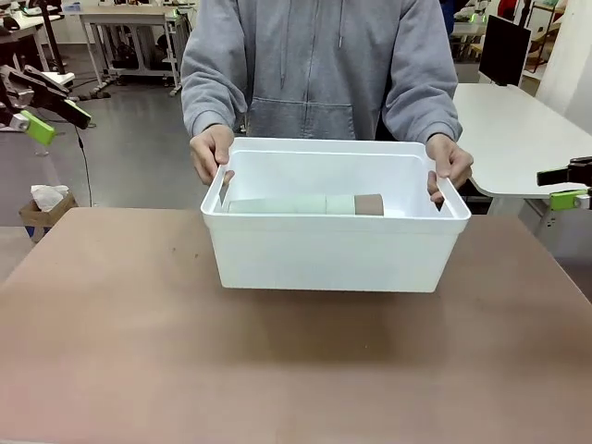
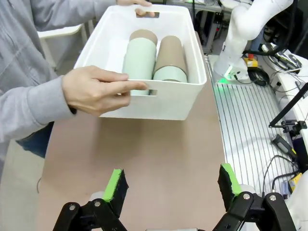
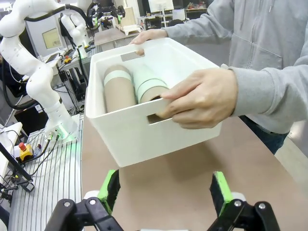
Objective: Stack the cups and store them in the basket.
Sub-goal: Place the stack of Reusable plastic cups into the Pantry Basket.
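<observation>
The left gripper [image 2: 172,185] and right gripper [image 3: 165,188] both hang with fingers spread wide, holding nothing, above bare brown table [image 1: 111,333]. Well beyond them, a person's hands [image 2: 94,90] grip the white rectangular plastic basket [image 1: 333,250] by its handle slots. Stacked tan and mint green cups [image 2: 154,60] lie sideways inside.

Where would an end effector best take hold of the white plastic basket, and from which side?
Grip the white rectangular plastic basket at a cut-out handle slot in either short end wall, coming in from that end. The long walls are smooth and too far apart to span. A person's hands fill both slots, so wait until they let go.
</observation>
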`<state>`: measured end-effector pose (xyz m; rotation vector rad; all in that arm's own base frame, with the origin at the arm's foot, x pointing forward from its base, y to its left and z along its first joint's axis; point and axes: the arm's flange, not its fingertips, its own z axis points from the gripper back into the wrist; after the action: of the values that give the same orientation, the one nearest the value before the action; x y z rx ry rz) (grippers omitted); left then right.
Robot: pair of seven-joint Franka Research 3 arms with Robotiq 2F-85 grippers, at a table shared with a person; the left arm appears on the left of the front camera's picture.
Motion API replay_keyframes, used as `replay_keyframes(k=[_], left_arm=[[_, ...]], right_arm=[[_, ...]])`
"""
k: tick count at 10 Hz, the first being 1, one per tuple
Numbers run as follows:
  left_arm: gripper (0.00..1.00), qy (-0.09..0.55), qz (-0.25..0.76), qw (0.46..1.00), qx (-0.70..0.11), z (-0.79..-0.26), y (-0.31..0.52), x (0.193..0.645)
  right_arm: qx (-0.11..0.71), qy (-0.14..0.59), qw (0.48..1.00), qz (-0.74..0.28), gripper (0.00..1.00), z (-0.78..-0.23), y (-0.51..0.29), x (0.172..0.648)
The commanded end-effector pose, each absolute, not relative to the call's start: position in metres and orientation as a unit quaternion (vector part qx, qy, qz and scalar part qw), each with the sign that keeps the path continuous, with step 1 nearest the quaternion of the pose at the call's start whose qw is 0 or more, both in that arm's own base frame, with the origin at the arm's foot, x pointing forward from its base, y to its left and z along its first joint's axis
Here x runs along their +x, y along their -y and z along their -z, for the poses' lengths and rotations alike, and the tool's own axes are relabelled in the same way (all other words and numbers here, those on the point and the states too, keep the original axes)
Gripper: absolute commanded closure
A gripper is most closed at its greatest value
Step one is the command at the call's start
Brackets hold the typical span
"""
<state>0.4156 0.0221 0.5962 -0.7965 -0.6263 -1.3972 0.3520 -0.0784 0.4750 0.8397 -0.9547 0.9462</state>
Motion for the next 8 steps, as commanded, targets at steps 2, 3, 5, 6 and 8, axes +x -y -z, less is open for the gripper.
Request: replay_keyframes(k=[2, 3, 5, 6, 8], left_arm=[[0.02, 0.271, 0.614, 0.655, -0.347, -0.5991, -0.0211, 0.4153], [0.02, 0.271, 0.614, 0.655, -0.347, -0.5991, -0.0211, 0.4153], [0.02, 0.271, 0.614, 0.655, -0.347, -0.5991, -0.0211, 0.4153], [0.02, 0.271, 0.614, 0.655, -0.347, -0.5991, -0.0211, 0.4153], [0.02, 0.271, 0.614, 0.655, -0.347, -0.5991, -0.0211, 0.4153]], right_arm=[[0.383, 0.430, 0.701, -0.421, 0.00, -0.4799, 0.0787, 0.3522], [0.383, 0.430, 0.701, -0.421, 0.00, -0.4799, 0.0787, 0.3522], [0.383, 0.430, 0.701, -0.421, 0.00, -0.4799, 0.0787, 0.3522], [0.383, 0.430, 0.701, -0.421, 0.00, -0.4799, 0.0787, 0.3522], [0.383, 0.430, 0.701, -0.421, 0.00, -0.4799, 0.0787, 0.3522]])
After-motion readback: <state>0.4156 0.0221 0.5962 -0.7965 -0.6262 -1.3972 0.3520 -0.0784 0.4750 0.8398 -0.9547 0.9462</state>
